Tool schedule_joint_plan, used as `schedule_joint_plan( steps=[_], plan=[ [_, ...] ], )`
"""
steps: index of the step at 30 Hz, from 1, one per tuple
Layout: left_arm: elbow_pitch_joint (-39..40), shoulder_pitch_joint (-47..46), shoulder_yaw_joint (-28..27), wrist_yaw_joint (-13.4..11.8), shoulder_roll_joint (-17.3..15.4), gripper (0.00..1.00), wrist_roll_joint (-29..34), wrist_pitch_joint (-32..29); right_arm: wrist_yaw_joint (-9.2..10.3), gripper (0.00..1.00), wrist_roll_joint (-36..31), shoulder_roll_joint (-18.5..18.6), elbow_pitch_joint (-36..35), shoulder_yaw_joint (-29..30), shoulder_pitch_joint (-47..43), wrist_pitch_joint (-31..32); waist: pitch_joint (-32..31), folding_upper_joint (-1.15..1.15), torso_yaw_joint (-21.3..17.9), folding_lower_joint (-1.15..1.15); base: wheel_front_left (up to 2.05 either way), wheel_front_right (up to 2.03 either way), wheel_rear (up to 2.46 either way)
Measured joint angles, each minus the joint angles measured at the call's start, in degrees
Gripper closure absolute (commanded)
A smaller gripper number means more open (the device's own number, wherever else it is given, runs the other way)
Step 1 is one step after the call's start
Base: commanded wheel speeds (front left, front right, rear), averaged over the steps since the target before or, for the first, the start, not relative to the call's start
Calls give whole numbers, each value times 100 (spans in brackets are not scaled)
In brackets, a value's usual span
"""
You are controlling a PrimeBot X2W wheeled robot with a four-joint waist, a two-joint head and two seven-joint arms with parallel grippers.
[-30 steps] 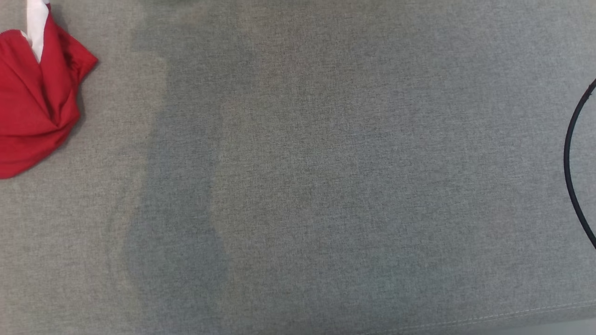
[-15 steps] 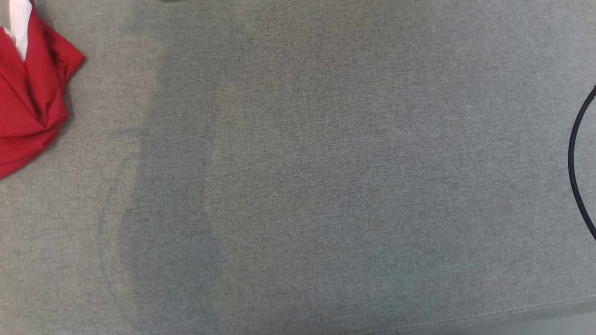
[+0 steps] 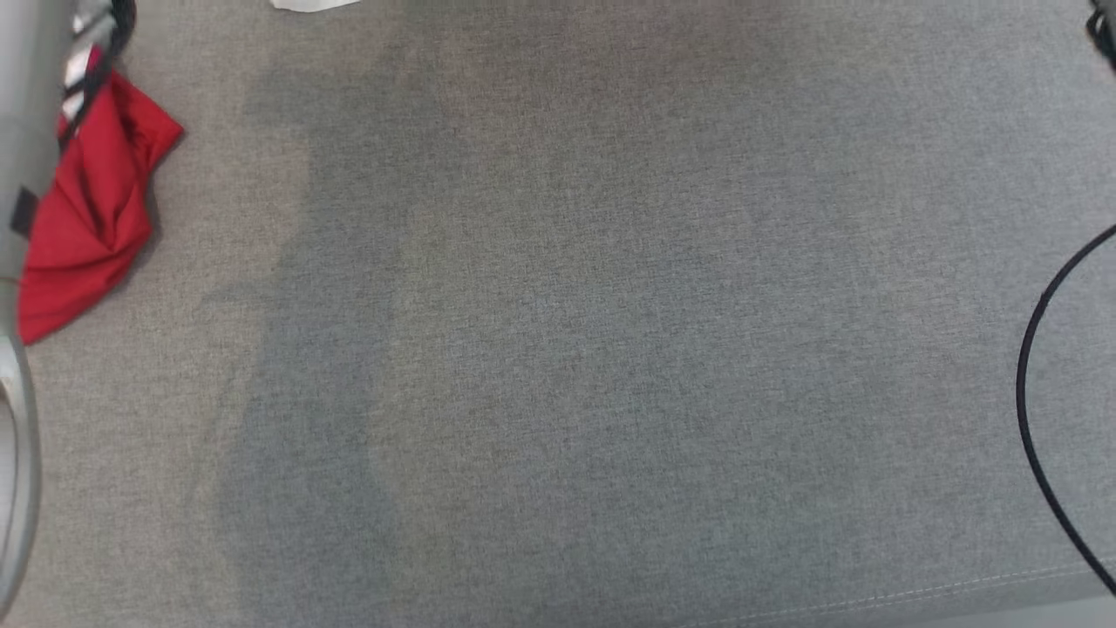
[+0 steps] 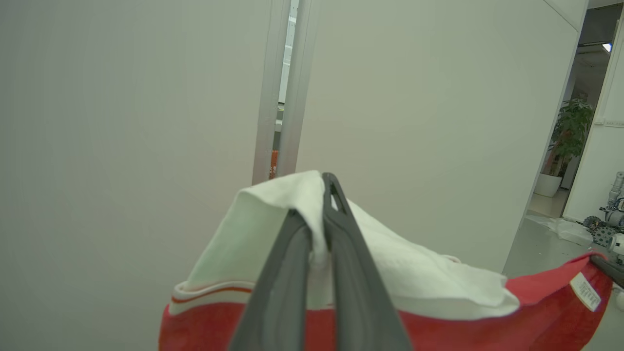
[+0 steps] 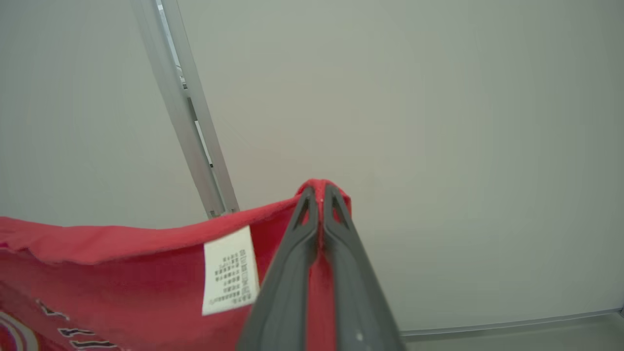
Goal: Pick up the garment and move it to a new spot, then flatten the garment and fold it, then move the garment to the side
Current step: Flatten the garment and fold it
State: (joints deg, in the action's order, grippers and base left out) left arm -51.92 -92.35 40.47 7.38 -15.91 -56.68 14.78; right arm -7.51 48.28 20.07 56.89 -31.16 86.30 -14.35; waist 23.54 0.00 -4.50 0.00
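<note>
Loosely bunched red-and-white garment [image 3: 91, 209].

The right hand [image 5: 319, 195] pinches the red garment's [image 5: 122, 273] edge; a white label [image 5: 229, 270] hangs beside it.

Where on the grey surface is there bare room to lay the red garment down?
The wide middle of the grey surface is bare, from the red garment at the left to the black cable at the right, down to the front seam. The left edge is crowded: garment and pale forearm are there.
</note>
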Motion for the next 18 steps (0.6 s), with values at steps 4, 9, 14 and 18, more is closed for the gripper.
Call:
schedule_joint_plan(
  steps=[4, 9, 14, 18],
  plan=[
    [702, 1079, -379, -1, -256, 100, 123, 18, 0, 100, 363, 290, -665, -291, -1105, -33, -170, 0, 3, 0, 0, 0, 0],
    [1989, 3033, -1300, -319, -361, 100, 571, 24, 0, 100, 840, 628, -1529, -409, -2456, -56, -447, 0, 4, 0, 0, 0, 0],
    [3383, 5105, -2073, -766, -212, 100, 1001, 25, -3, 100, 1143, 845, -2372, -200, -3771, -65, -704, 0, -14, 0, 0, 0, 0],
    [4312, 6629, -2444, -1007, 44, 100, 1173, 25, -3, 100, 1190, 923, -2966, 126, -4979, -69, -900, 0, -16, 0, 0, 0, 0]
  ],
)
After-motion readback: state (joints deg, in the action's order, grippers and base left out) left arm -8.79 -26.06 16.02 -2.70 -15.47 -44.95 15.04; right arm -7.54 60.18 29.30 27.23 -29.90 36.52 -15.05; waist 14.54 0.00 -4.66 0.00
